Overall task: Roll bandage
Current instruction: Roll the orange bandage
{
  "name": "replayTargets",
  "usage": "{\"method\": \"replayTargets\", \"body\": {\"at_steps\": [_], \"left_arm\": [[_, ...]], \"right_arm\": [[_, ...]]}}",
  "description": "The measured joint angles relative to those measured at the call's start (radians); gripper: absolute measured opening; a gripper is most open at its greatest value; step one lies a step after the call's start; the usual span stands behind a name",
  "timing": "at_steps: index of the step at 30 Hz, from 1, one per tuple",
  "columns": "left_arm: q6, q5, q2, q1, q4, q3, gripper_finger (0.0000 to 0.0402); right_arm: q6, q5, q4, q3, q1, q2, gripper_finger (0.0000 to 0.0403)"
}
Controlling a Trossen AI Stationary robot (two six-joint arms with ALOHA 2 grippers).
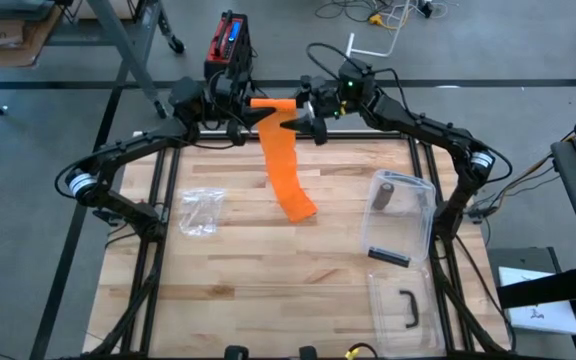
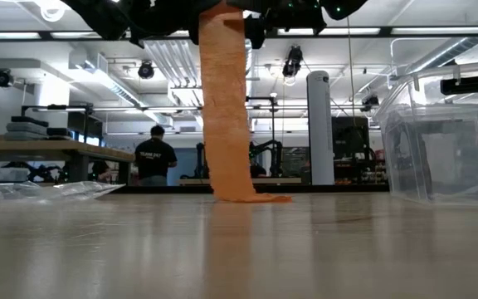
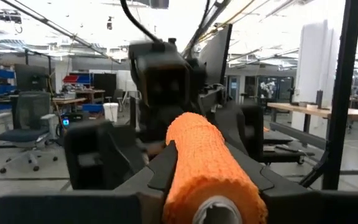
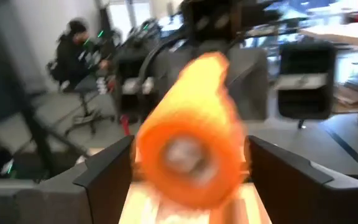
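Note:
An orange bandage is partly wound into a roll [image 1: 271, 104], held in the air above the table's far edge. Its loose strip [image 1: 284, 160] hangs down from the roll, and its free end [image 2: 251, 198] lies flat on the wooden table. My left gripper [image 1: 246, 110] is shut on the roll from the left. My right gripper [image 1: 306, 112] faces it from the right. It is open, with a finger on either side of the roll's right end [image 4: 188, 158]. I cannot tell whether those fingers touch the roll. My left gripper pinches the roll [image 3: 207, 171] between its two fingers [image 3: 161, 169], which lie along the roll's sides. It comes in level from the table's left. The roll's white core end [image 3: 219, 211] is far back between the fingers. The roll is lifted clear and level, with the strip hanging below.
A crumpled clear plastic bag [image 1: 198, 211] lies left of the strip. A clear plastic box [image 1: 405, 215] with a dark roll inside stands at the right, with its lid [image 1: 403, 300] nearer the front edge. Bare wood lies between the strip and the box.

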Motion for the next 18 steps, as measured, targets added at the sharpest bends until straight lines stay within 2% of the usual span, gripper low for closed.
{"method": "replayTargets", "body": {"at_steps": [5,9,13,18], "left_arm": [[-0.037,0.0,0.0,0.001,0.0,0.019,0.0091],[-0.04,0.001,0.0,0.001,-0.002,0.022,0.0095],[-0.056,0.003,0.0,0.001,-0.003,0.022,0.0092],[-0.064,0.003,0.0,0.001,0.0,0.022,0.0085]], "right_arm": [[-0.083,-0.008,-0.049,0.0,0.001,-0.001,0.0267],[-0.11,-0.005,-0.044,0.0,0.0,-0.007,0.0222],[-0.11,-0.005,-0.044,0.0,0.001,-0.011,0.0146],[-0.117,-0.005,-0.048,0.0,-0.002,-0.019,0.0022]]}}
